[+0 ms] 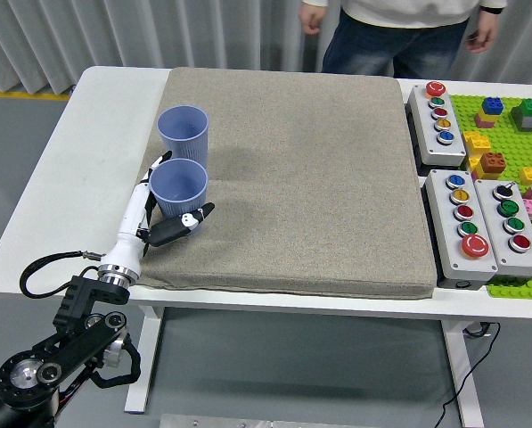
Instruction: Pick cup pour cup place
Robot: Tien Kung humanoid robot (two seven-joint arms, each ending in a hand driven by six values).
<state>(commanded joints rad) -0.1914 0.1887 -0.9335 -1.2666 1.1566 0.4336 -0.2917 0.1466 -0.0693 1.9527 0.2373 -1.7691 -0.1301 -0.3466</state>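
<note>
On the mat (319, 178), left hand (163, 209) seemingly grips near cup (178, 187).

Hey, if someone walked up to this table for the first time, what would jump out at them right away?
Probably the two blue cups on the grey mat: the near cup sits inside the left hand, whose fingers wrap its sides, with the far cup just behind it. Next, the bright toy blocks on the green baseplate and the button boxes along the right edge, and a person standing at the far side.
</note>
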